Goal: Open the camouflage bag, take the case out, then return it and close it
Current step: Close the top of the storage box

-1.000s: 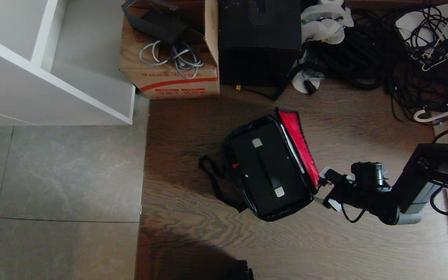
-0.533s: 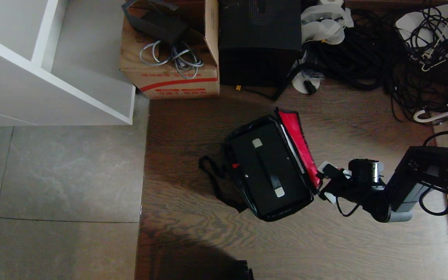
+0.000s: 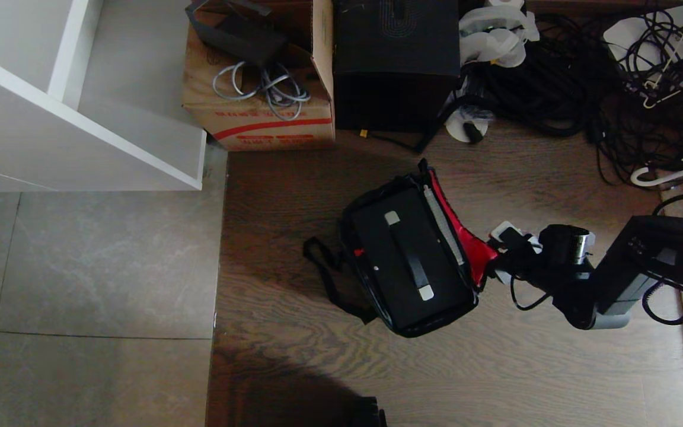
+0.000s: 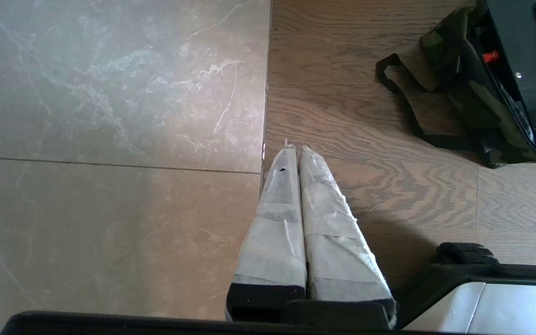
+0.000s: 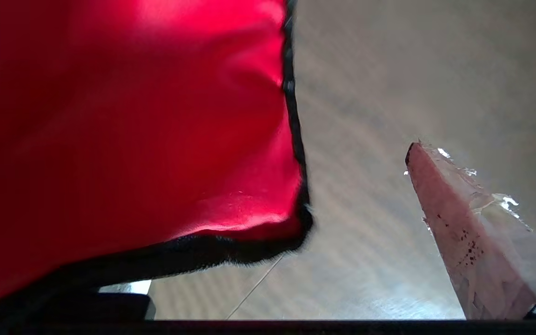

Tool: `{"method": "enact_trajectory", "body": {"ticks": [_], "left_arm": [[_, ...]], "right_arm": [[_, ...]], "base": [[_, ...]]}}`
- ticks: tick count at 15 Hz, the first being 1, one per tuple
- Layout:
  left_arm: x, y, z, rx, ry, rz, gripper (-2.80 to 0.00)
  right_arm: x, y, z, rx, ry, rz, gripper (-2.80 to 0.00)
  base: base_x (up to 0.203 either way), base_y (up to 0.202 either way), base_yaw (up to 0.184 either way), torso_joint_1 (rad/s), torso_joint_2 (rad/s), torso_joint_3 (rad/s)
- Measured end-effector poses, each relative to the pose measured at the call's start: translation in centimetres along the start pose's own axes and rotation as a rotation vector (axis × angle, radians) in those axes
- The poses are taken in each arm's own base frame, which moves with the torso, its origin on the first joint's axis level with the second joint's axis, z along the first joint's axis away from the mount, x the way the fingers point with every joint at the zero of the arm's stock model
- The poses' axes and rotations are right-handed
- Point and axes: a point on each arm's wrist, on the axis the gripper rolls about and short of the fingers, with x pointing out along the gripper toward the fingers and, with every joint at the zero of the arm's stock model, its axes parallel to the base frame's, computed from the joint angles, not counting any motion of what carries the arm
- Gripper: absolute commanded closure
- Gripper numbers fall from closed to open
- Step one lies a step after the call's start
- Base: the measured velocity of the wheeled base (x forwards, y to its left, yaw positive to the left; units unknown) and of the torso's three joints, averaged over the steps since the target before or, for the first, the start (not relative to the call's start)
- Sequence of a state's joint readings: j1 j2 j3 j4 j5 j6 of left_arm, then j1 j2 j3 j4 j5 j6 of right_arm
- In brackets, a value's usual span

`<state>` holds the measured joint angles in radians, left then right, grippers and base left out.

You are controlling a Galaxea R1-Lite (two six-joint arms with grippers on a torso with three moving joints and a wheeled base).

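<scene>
The left gripper, pressed shut and empty, hangs over the floor. The camouflage bag sits on the floor with the case inside. The case looks hard and heavy; its handle is best to grab. The right gripper is wide open around the soft, floppy red lid.

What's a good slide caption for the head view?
Right hand open at the red lid flap of the camouflage bag; black case sits inside.
</scene>
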<state>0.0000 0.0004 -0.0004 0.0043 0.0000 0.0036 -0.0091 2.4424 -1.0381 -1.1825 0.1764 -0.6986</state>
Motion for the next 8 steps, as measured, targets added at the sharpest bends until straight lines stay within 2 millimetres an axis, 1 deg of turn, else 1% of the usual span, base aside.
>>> {"method": "enact_trajectory", "body": {"ticks": [2,5,8], "left_arm": [[0.0,0.0,0.0,0.0,0.0,0.0,0.0],[0.0,0.0,0.0,-0.001,0.0,0.0,0.0],[0.0,0.0,0.0,-0.001,0.0,0.0,0.0]], "right_arm": [[-0.3,-0.4,0.6,0.003,-0.015,-0.012,-2.8],[-1.0,-1.6,1.9,0.021,-0.052,-0.047,-2.8],[-2.4,-3.0,3.7,0.096,-0.088,-0.076,-2.8]], "base": [[0.0,0.0,0.0,0.0,0.0,0.0],[0.0,0.0,0.0,0.0,0.0,0.0],[0.0,0.0,0.0,0.0,0.0,0.0]]}}
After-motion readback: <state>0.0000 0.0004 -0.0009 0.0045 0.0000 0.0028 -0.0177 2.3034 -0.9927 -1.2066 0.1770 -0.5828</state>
